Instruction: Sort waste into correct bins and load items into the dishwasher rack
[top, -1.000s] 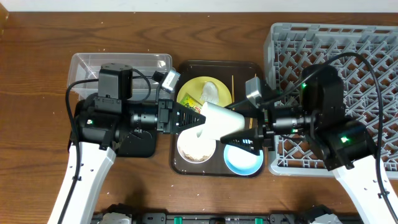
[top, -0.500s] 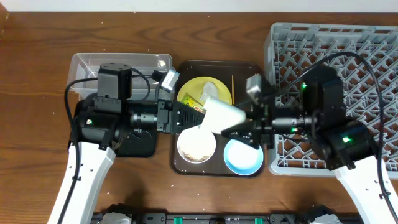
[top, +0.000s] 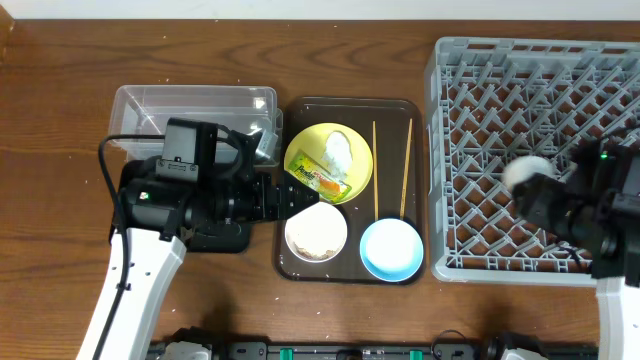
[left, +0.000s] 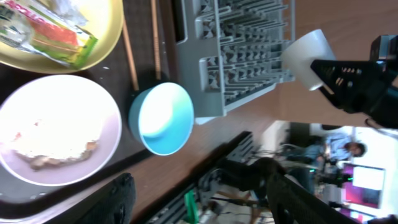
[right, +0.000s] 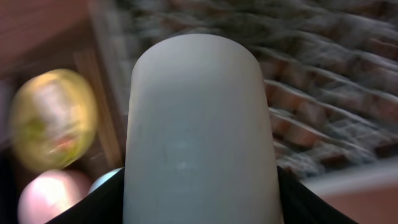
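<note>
Left hand (top: 298, 196) gapes open; right hand (top: 537, 195) clasps a white cup (top: 524, 171).

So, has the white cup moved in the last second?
Yes: the white cup went right, from above the brown tray to over the grey dishwasher rack.

Cup (top: 527, 172) seemingly over rack (top: 500, 60), tray (top: 350, 102) leftward
</note>
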